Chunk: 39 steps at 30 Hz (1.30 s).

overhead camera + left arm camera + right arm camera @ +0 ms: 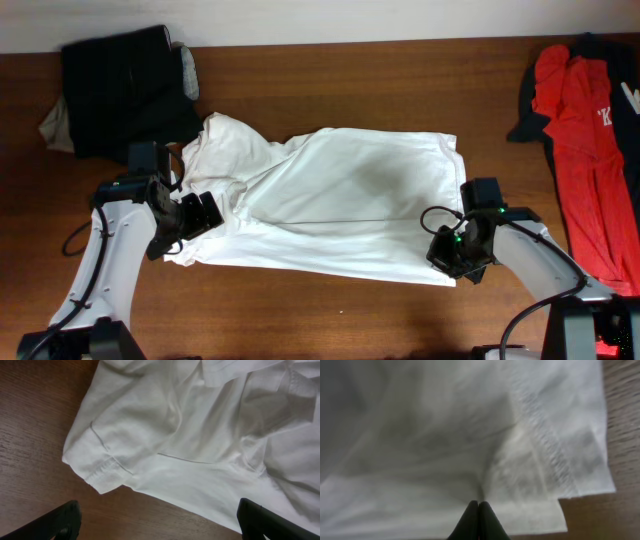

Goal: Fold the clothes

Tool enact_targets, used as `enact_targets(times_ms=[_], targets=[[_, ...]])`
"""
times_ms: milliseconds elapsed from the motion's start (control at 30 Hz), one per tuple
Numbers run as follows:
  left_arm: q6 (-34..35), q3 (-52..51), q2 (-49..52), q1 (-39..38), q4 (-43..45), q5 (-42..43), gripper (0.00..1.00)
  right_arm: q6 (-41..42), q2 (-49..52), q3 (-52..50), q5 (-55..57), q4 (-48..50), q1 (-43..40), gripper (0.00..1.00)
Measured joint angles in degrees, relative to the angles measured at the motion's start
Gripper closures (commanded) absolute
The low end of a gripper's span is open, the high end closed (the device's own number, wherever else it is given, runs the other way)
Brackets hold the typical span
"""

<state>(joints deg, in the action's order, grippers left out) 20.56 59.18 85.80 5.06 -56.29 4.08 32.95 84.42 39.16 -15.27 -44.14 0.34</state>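
Note:
A large white T-shirt [330, 200] lies spread across the middle of the brown table, its hem toward the right and its collar and sleeves toward the left. My left gripper [195, 215] hangs open over the shirt's left end. In the left wrist view a sleeve [100, 455] lies ahead of the left gripper [162, 527], with bare wood between the wide-apart fingers [62, 522]. My right gripper [455, 255] sits at the shirt's near right corner. In the right wrist view the right gripper [478, 506] is shut, pinching the white fabric beside the stitched hem [540, 435], and a crease rises from the tips.
A black garment [125, 85] is piled at the back left with a pale cloth under it. A red garment [590, 130] on a dark one lies along the right edge. Bare table [320, 310] runs along the front.

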Motion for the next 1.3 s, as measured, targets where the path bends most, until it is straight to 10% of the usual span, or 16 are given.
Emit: enact_targets(times_ms=[1067, 1300], targets=[[0.0, 0.0, 0.0, 0.0, -0.7, 0.4, 0.01, 10.3, 3.4, 0.4, 3.9, -5.8, -10.6, 0.96], [-1.0, -0.3, 0.0, -0.6, 11.1, 16.3, 0.01, 10.2, 0.2, -1.0, 10.1, -11.3, -21.7, 0.96]])
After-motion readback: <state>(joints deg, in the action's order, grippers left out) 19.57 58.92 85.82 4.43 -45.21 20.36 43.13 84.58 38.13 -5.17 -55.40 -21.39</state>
